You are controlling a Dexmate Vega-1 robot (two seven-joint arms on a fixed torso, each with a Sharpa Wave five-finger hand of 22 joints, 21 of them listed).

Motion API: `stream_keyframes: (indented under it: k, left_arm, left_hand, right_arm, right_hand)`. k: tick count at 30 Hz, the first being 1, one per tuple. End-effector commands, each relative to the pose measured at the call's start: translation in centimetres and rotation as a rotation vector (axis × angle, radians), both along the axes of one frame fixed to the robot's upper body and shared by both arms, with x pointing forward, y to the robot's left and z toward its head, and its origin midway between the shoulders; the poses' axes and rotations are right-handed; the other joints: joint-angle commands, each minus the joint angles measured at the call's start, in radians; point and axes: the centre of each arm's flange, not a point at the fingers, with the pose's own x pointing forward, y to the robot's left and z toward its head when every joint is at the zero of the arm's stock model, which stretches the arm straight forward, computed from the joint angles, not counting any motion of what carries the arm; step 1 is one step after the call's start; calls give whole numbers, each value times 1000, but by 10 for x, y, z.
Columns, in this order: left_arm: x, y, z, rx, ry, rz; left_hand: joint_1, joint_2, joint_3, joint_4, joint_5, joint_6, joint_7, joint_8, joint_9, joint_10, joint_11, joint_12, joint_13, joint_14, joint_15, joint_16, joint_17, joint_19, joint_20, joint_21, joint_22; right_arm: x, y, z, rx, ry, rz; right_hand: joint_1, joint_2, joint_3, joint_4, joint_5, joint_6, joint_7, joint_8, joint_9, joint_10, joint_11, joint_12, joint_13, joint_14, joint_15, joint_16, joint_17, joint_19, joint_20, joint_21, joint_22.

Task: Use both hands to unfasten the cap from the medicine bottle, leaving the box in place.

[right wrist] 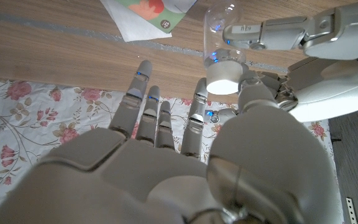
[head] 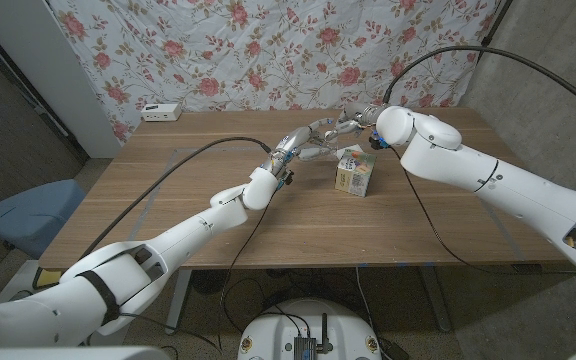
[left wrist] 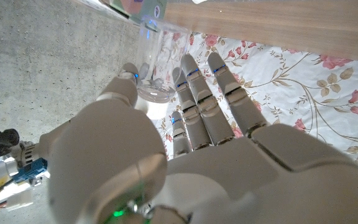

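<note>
Holding the clear medicine bottle [right wrist: 219, 25] in the air near the box [head: 354, 173], the left hand [head: 303, 146] grips its body; the right hand [head: 353, 122] pinches the white cap [right wrist: 222, 77], seemingly not yet removed

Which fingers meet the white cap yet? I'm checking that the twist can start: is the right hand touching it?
Touching: in the right wrist view, the right hand has fingers on the white cap.

- A makeshift robot test room rather than a lived-in home: bare grey concrete wall [head: 558, 60] and concrete floor.
- A floral cloth [head: 268, 50] hangs as a backdrop behind the wooden table [head: 227, 260].
- Black cables [head: 168, 185] trail across the tabletop.
- A white power strip [head: 161, 111] sits at the tabletop's far left corner.
- A blue chair [head: 28, 212] stands off the left edge.
</note>
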Motion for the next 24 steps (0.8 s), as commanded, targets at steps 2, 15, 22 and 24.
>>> stream_keyframes:
  k: [2,15,22,24]
  left_arm:
    - [2,-1,1,2,2,-3]
    - [3,-1,0,0,6,-1]
    - [4,-1,0,-1,9,0]
    - [4,-1,0,-2,9,0]
  left_hand:
    - [-2,7,9,0,7,4,-3,4,3,65,-59,5,1,1,-46,1,1,-3,-2,0,3]
    - [-6,7,10,1,7,4,-2,3,3,62,-59,3,1,1,-45,1,1,-3,-2,-1,3]
    - [-6,6,11,1,7,6,-3,4,3,65,-59,5,1,2,-45,1,1,-1,-3,0,3]
    - [-6,6,11,1,7,6,-3,4,3,66,-59,5,1,2,-45,2,1,-1,-2,0,3]
  right_arm:
    - [1,2,0,-6,-21,-7]
    - [1,3,-3,-3,-56,2]
    - [1,2,-3,4,-67,3]
    - [1,2,-3,4,-68,3]
  right_hand:
    - [24,1,6,-16,9,18,-6,19,8,12,-2,3,4,17,-9,9,4,7,-5,3,3]
    - [36,6,17,-18,8,82,-27,66,25,49,-22,9,2,45,-41,18,9,37,-30,10,3]
    - [41,9,21,-18,8,97,-32,77,29,57,-25,9,2,48,-47,19,10,43,-35,11,3]
    - [41,10,22,-18,8,100,-32,80,30,59,-25,10,1,52,-49,21,10,46,-36,11,3]
